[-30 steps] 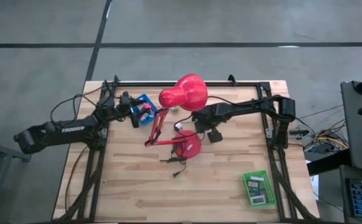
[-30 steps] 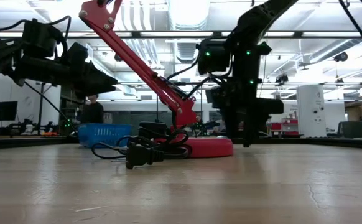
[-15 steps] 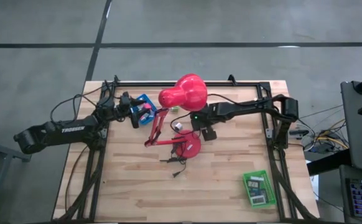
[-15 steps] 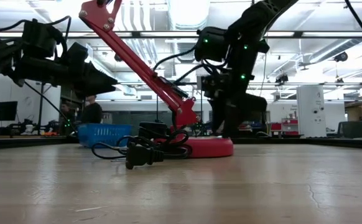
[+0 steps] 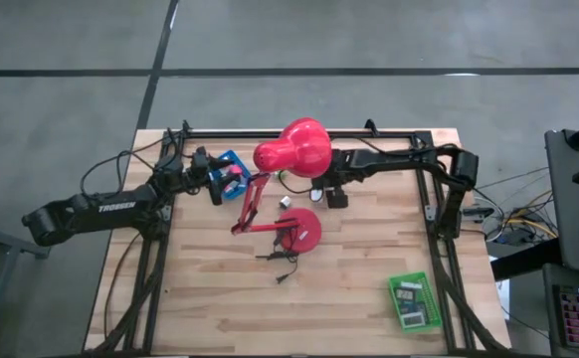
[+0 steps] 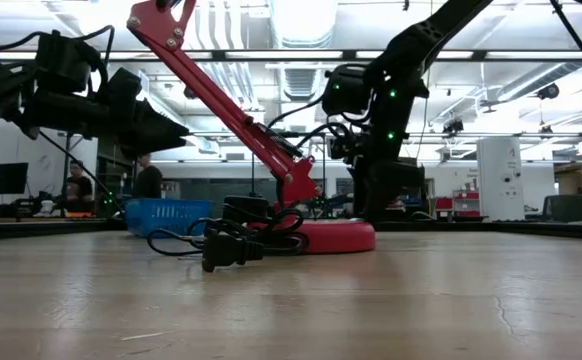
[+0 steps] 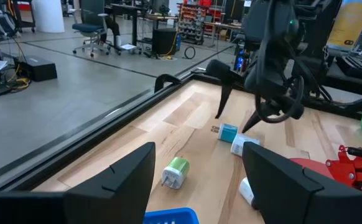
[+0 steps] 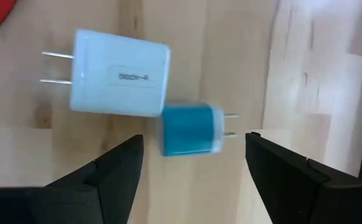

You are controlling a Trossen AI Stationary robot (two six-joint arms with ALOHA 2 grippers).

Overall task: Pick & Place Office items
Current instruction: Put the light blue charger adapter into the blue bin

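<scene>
I've got the right gripper (image 8: 193, 165) spread wide, empty, over the teal plug (image 8: 192, 129), which touches the white plug (image 8: 119, 73) beyond. I'd drop straight, pinch teal only. Left gripper (image 7: 196, 165) open, idle.

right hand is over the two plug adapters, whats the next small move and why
Probably lower the right hand straight down and close on the teal adapter. Its fingers stand open with the teal adapter between them, above the table. The white adapter touches it, so a centered descent is needed.
</scene>
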